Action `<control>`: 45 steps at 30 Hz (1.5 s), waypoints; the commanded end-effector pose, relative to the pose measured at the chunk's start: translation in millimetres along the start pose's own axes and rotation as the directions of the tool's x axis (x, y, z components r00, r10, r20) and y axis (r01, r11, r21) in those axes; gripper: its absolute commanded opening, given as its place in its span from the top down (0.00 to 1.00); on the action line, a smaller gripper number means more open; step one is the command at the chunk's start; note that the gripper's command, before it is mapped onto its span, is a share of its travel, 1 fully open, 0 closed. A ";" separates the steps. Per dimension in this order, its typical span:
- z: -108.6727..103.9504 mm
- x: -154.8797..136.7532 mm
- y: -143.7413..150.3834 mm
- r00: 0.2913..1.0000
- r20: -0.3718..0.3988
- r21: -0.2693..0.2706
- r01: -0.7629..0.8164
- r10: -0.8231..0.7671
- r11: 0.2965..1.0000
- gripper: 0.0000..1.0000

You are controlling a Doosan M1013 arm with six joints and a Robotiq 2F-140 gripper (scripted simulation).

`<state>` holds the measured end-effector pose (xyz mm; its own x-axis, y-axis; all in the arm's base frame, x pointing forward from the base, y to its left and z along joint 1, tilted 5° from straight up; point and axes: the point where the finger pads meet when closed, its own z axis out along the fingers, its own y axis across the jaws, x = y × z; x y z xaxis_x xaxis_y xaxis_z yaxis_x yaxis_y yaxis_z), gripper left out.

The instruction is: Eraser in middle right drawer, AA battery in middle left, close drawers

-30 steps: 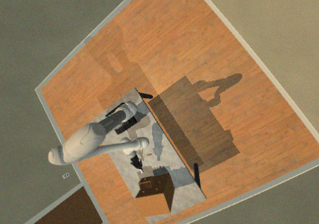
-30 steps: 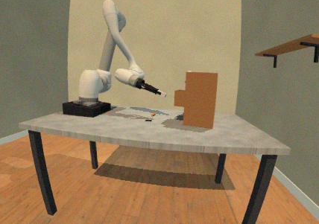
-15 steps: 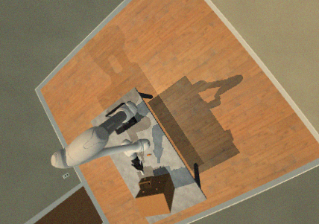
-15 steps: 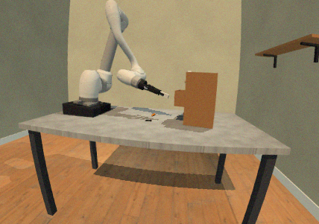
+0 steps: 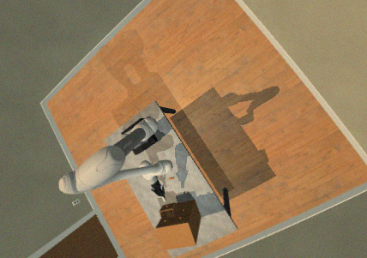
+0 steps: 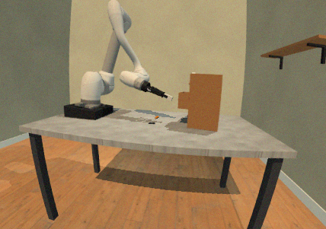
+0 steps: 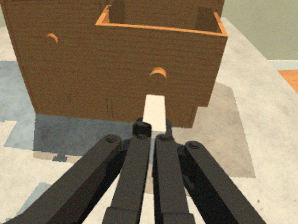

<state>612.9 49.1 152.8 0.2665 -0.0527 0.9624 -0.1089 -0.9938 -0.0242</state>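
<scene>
The brown chest point(image 5: 177, 235) point(image 6: 206, 102) point(image 7: 75, 75) stands upright at the table's far end. The right drawer of its middle row point(image 6: 183, 100) point(image 7: 190, 47) sticks well out; its inside is only partly seen, with no object made out. The left middle drawer's knob point(image 7: 52, 38) shows, its front flush. My gripper point(image 6: 171, 98) point(image 7: 154, 109) is closed on a pale block, likely the eraser, held between its dark fingertips, just in front of and below the open drawer's knob point(image 7: 158, 73). I cannot identify the AA battery; a small dark item point(image 6: 151, 123) lies on the table.
A small orange item point(image 5: 171, 178) point(image 6: 156, 117) lies on the table point(image 6: 114, 132) between the arm's base point(image 6: 88, 111) and the chest. A small pale spot point(image 6: 193, 73) shows at the chest's top edge. A wall shelf point(image 6: 297, 46) is beyond the table.
</scene>
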 end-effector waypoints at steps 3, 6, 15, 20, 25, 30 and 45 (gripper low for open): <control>2.3 2.5 1.2 1.000 -0.006 -0.001 -0.002 0.002 1.000 1.00; 2.4 2.5 1.2 1.000 -0.006 -0.001 -0.002 0.002 1.000 1.00; 4.7 5.2 2.4 1.000 -0.006 -0.001 -0.002 0.002 1.000 1.00; 4.7 5.2 2.4 1.000 -0.006 -0.001 -0.002 0.002 1.000 1.00; 4.7 5.2 2.4 1.000 -0.006 -0.001 -0.002 0.002 1.000 1.00; 4.7 5.2 2.4 1.000 -0.006 -0.001 -0.002 0.002 1.000 1.00; 4.3 4.4 2.2 1.000 -0.006 -0.001 -0.002 0.002 1.000 1.00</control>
<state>616.4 47.2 155.4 0.2613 -0.0517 0.9639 -0.1096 -0.9937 -0.0236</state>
